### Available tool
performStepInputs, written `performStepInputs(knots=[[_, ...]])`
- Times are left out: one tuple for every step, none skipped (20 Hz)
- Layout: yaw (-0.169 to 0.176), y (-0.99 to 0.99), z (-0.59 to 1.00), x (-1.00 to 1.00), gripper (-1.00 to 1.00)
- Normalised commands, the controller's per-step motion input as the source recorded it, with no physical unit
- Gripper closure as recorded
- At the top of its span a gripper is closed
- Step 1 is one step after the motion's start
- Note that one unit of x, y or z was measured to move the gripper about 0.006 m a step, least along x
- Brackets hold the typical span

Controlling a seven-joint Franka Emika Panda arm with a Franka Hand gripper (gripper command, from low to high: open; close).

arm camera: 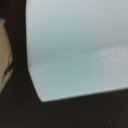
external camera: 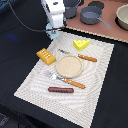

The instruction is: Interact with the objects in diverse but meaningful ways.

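Hovering my gripper at the blue cup; can't tell if it's closed on it. Cup could tip if contact's off-centre.

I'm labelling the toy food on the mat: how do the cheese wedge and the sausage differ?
The cheese wedge is yellow; the sausage is dark reddish brown. The cheese wedge is a chunky triangular block, the sausage a thin long rod. The cheese wedge sits at the placemat's far edge, the sausage near its front edge. Both lie free on the placemat, untouched by the pincer.
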Motion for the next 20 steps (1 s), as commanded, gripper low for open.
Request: performStepInputs(knots=[[0.0, 0.0, -0.19, -0.12, 1.0], [0.0, 0.0, -0.19, -0.11, 1.0], [0.0, 0.0, -0.19, -0.09, 1.0], [0.0, 0.0, -0.19, -0.07, 1.0], [0.0, 0.0, -0.17, 0.0, 1.0], [0.0, 0.0, -0.1, 0.0, 1.0], [0.0, 0.0, 0.07, 0.0, 1.0], [0.0, 0.0, 0.69, -0.07, 1.0], [-0.004, 0.0, 1.0, -0.16, 1.0], [-0.04, 0.0, 1.0, -0.25, 1.0], [-0.083, -0.18, 1.0, -0.29, 1.0], [-0.092, -0.35, 1.0, -0.22, 1.0], [-0.086, -0.59, 1.0, 0.0, 1.0], [-0.079, -0.7, 1.0, 0.05, 1.0], [-0.069, -0.83, 1.0, 0.17, 1.0], [-0.057, -0.9, 1.0, 0.21, 1.0], [-0.048, -0.93, 1.0, 0.22, 1.0], [-0.039, -0.96, 0.92, 0.22, 1.0], [-0.026, -1.0, 0.77, 0.23, 1.0], [0.0, -1.0, 0.53, 0.21, 1.0]])
